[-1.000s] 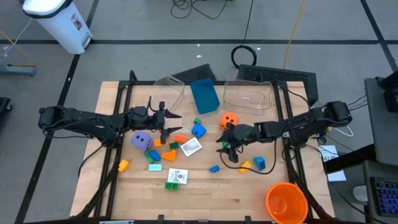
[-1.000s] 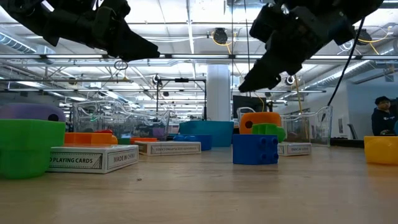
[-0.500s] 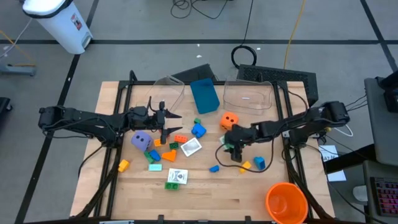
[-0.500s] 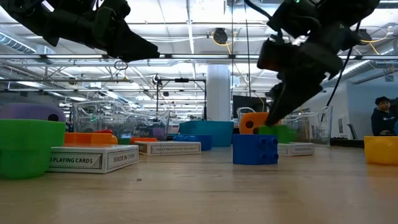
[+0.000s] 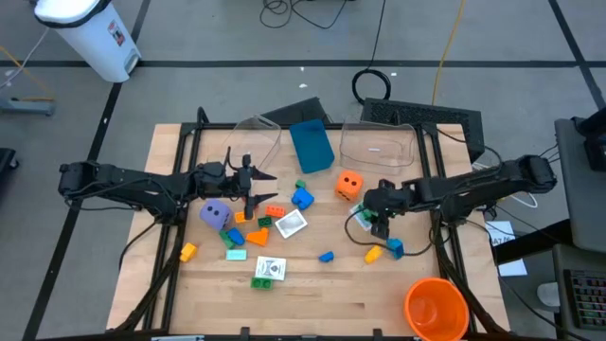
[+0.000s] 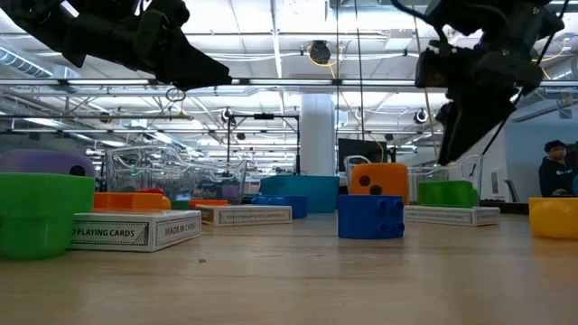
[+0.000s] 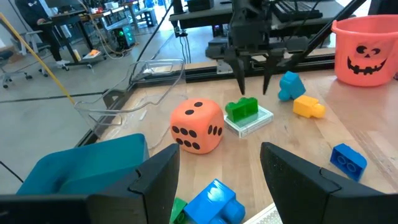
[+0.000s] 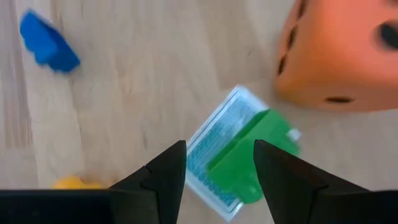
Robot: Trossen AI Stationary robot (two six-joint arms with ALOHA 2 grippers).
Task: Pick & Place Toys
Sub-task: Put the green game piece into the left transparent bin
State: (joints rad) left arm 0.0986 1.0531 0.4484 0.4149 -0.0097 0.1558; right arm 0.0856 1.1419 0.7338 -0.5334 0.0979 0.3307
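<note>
Rightward since a second ago, the right gripper (image 5: 380, 224) hangs, fingers apart, over the green brick (image 7: 241, 109) on a card box (image 7: 250, 120).

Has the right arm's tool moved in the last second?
Yes. In the high view the right tool has slid toward the table's right edge: it was below the orange die and now sits to the die's right, above the green brick.

Even, bright overhead light falls on the worktop (image 5: 312, 303), with only soft shadows. In the low view, rows of ceiling lights (image 6: 271, 41) glare across the upper frame, leaving both arms as dark silhouettes. The right wrist view is motion-blurred throughout.
</note>
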